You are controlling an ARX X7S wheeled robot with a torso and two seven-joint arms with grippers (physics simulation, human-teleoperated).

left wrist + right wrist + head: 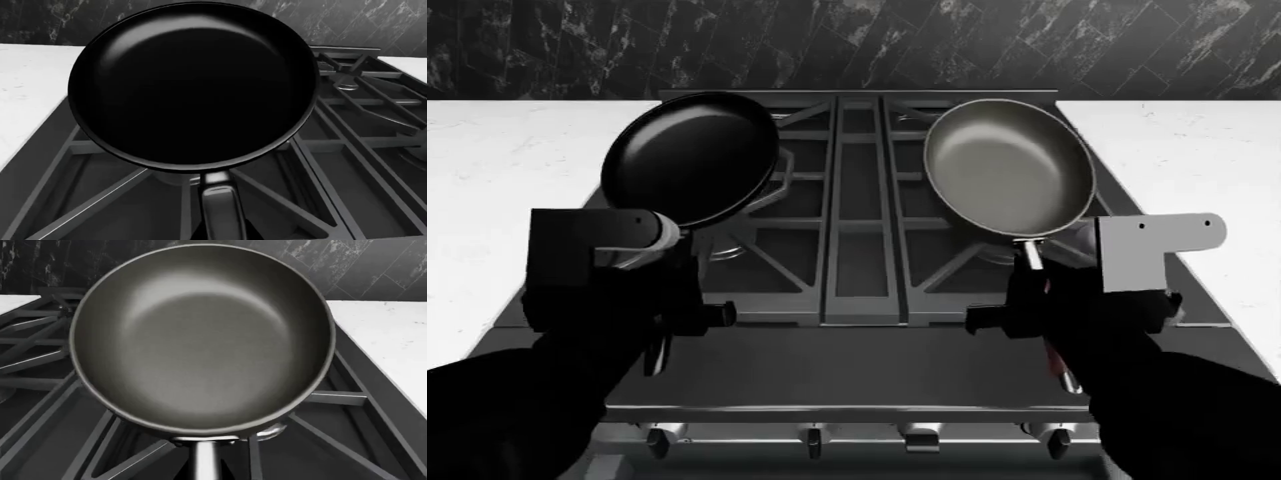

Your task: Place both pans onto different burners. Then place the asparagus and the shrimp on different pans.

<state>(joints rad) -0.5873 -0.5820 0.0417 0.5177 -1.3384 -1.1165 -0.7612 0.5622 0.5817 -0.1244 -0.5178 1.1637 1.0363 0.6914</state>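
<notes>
Left: the left gripper (674,232) clasps the handle of the skillet (691,157), held over the left grate (777,215). Right: the right gripper (1034,275) clasps the handle of the grey pan (1009,167) over the right grate (961,255). Step: placing pans; next, probably lower and release. Asparagus and shrimp are out of view.
</notes>
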